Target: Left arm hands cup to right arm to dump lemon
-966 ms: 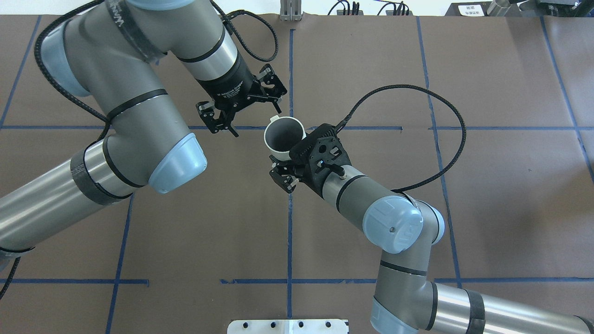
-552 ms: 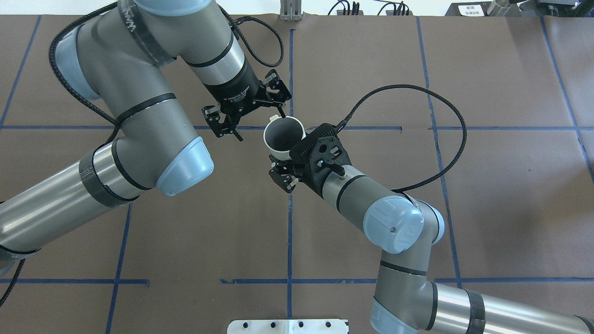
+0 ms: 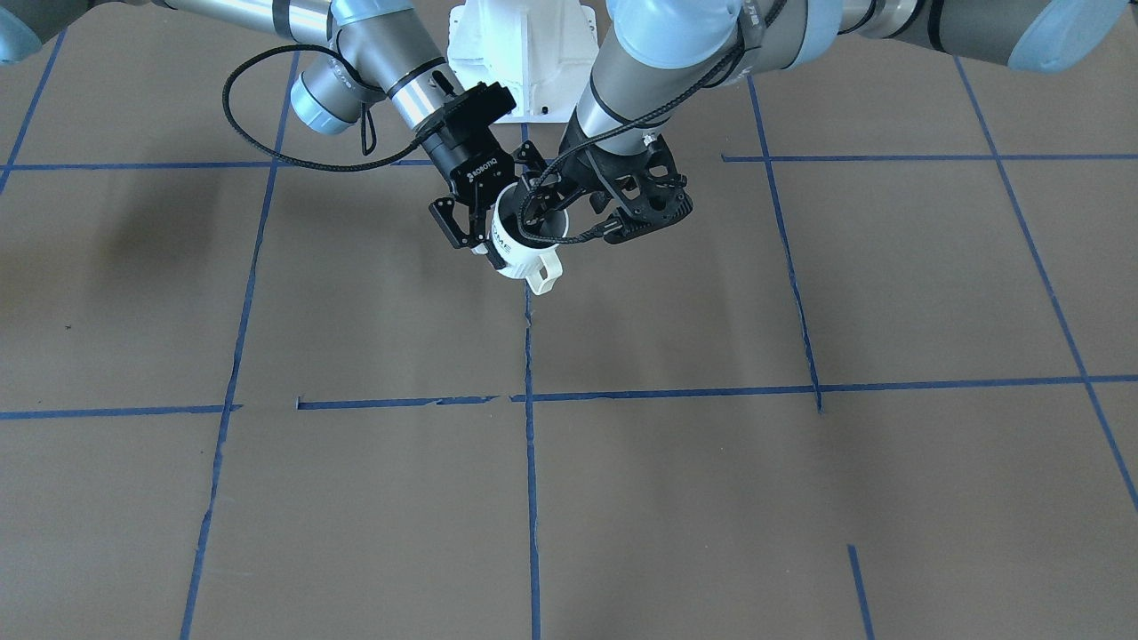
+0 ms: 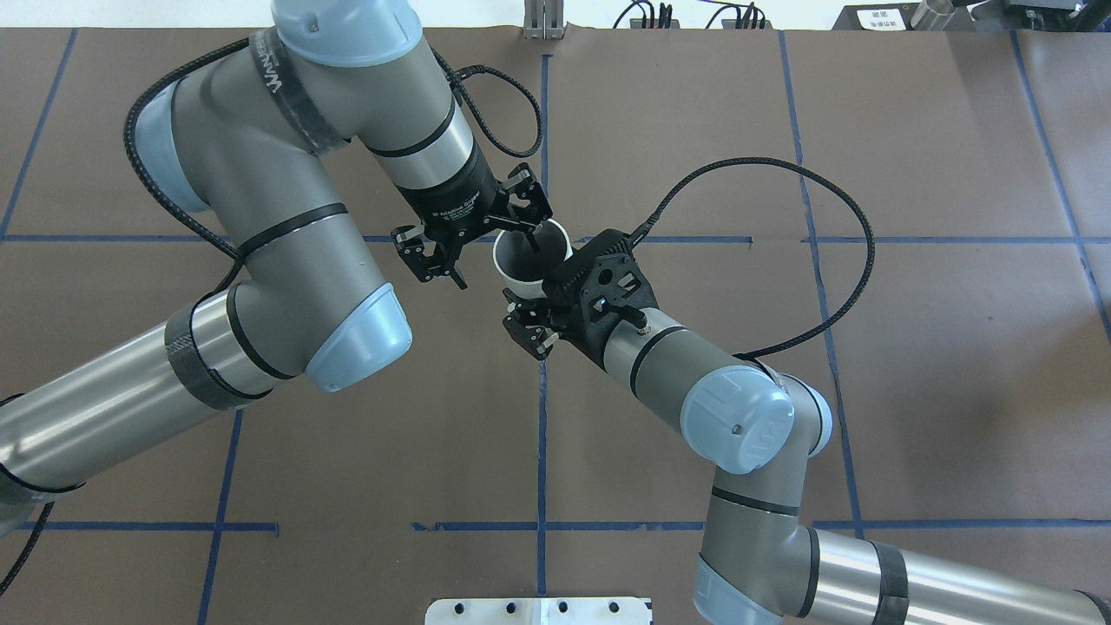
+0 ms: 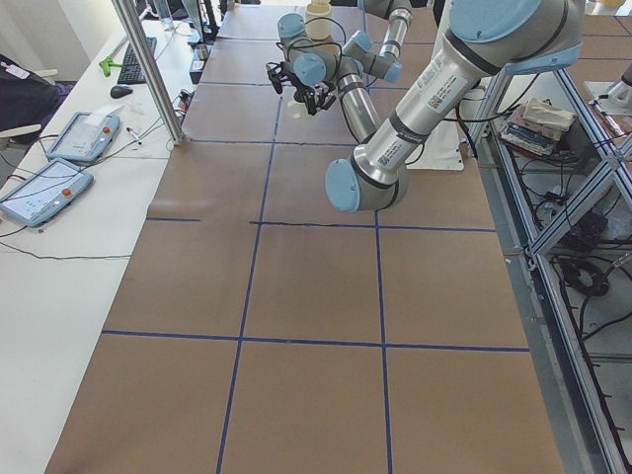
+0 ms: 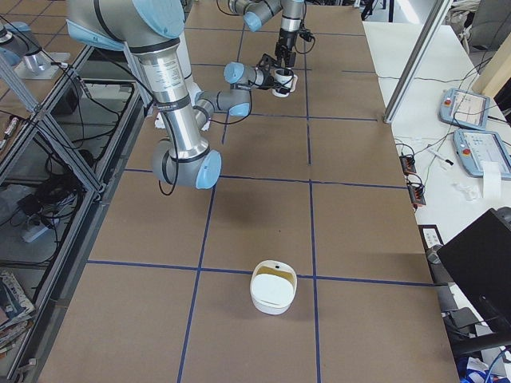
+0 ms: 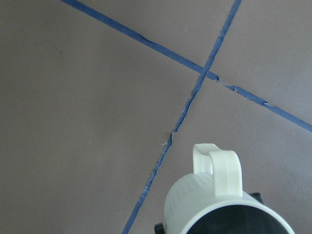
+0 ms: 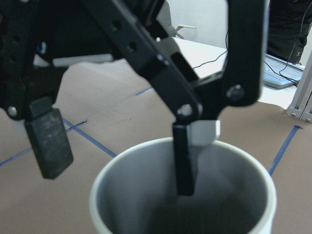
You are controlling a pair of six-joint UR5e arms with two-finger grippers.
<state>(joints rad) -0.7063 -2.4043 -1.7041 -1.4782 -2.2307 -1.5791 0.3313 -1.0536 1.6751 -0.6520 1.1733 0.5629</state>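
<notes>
The right gripper point(image 4: 528, 319) is clamped around the body of the white cup point(image 4: 515, 267). It holds the cup up off the brown table point(image 4: 911, 391), close to the middle blue tape line point(image 4: 542, 417). The cup's mouth faces upward and leans a little, and its handle point(image 3: 544, 276) points away from the robot. The left gripper point(image 4: 495, 263) hangs over the cup with its jaws spread wide, straddling the rim. One finger point(image 8: 184, 161) dips inside the mouth and the other finger point(image 8: 48, 141) sits outside the wall; neither looks pressed against it. The inside is grey and too dim to see the bottom. Towards the table's right end stands a white bowl point(image 6: 274, 291), well apart from both arms
</notes>
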